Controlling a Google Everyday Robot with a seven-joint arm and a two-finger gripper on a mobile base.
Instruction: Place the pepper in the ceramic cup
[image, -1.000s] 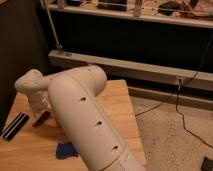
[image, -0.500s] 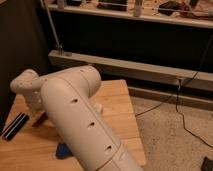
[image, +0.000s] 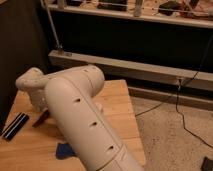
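Observation:
My white arm fills the middle of the camera view, and its wrist bends down over the left part of the wooden table (image: 117, 107). The gripper (image: 39, 112) hangs below the wrist, mostly hidden by the arm. A small dark red pepper (image: 41, 120) shows right under the gripper, just above or on the tabletop. I cannot tell whether it is held. The ceramic cup is hidden or out of view.
A black striped flat object (image: 15, 125) lies at the table's left edge. A dark blue sponge (image: 65, 150) sits near the front edge beside the arm. Right of the table is speckled floor with a black cable (image: 180, 107). A dark wall panel and rail stand behind.
The big arm link has shifted slightly. The wrist, the pepper and the sponge stay in about the same places.

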